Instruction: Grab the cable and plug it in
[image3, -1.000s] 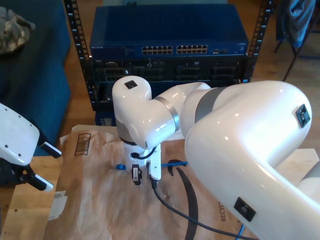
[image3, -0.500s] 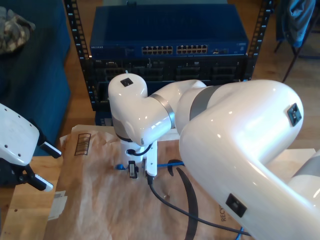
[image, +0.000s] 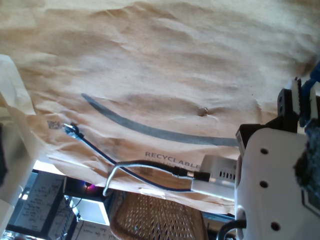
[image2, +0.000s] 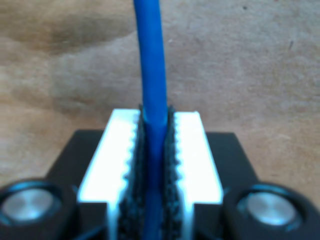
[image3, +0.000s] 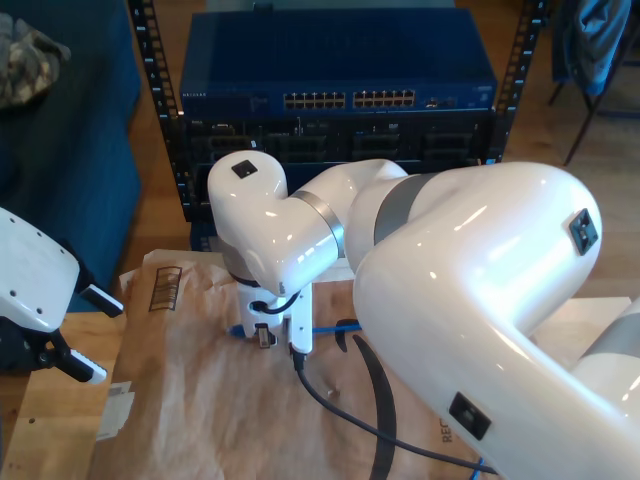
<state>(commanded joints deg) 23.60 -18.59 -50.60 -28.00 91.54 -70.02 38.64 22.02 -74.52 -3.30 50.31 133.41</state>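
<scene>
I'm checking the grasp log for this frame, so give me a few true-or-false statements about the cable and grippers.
1. My second gripper is shut on the blue cable. True.
2. The cable lies on bare wood. False: it lies on brown paper.
3. The network switch in the rack has a row of ports facing the camera. True.
4. The cable's plug is already seated in a port. False: it lies near the paper, beside the gripper.
</scene>
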